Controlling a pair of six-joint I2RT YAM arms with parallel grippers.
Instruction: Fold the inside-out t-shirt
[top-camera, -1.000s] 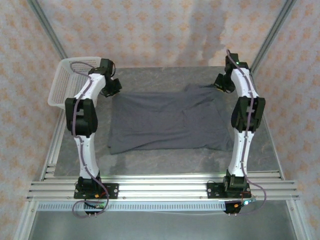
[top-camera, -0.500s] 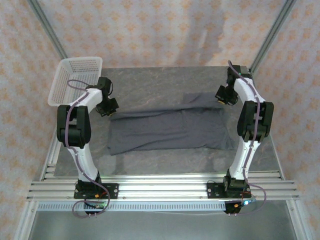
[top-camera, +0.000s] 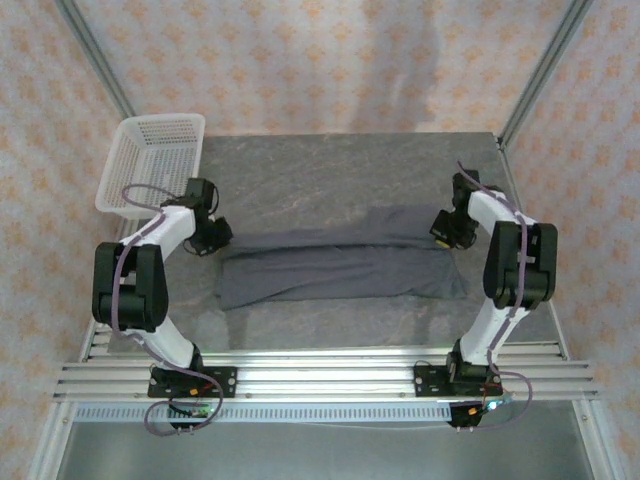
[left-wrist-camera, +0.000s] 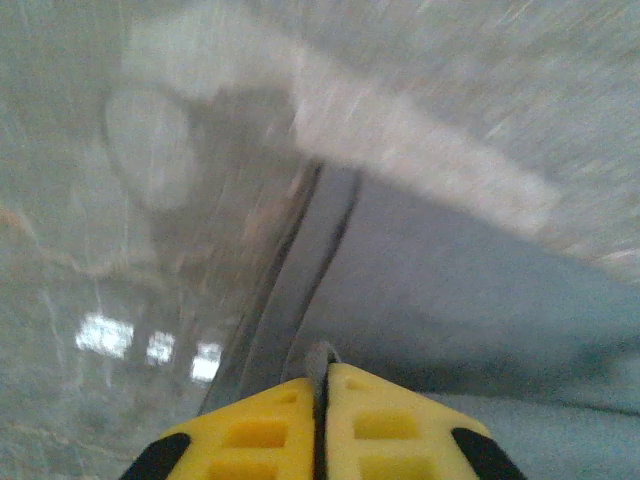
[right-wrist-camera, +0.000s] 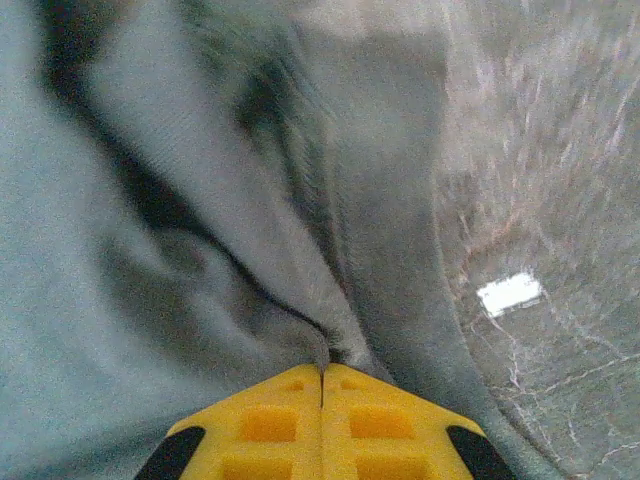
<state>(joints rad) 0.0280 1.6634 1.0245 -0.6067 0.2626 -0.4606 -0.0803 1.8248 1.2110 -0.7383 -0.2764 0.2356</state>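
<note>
From above, the plain dark slate-grey soft fabric t-shirt (top-camera: 340, 268) lies as a long, low band across the middle of the grey marbled table (top-camera: 340, 170), reaching from one arm to the other. A fold line runs along its length, with a narrower far strip lying over the nearer part. The left arm (top-camera: 160, 240) bends down to the band's far left corner and the right arm (top-camera: 500, 220) to its far right corner. A white plastic mesh basket (top-camera: 118, 185) sits at the table's far left corner, well apart from the cloth.

The overhead view is too coarse to show the grips; the wrist views do show them. In the left wrist view the yellow left fingers (left-wrist-camera: 250, 440) are pressed together with a small nub of grey cloth pinched at their tips, and the t-shirt's (left-wrist-camera: 450, 290) edge stretches away over the shiny table (left-wrist-camera: 80, 260), though this view is blurred. In the right wrist view the yellow right fingers (right-wrist-camera: 270, 425) are likewise closed, with creases of the t-shirt (right-wrist-camera: 150, 230) gathering into the seam between them. Bare table (right-wrist-camera: 540, 180) lies to the right, carrying a small bright rectangular patch (right-wrist-camera: 510, 293) whose nature I cannot tell.
</note>
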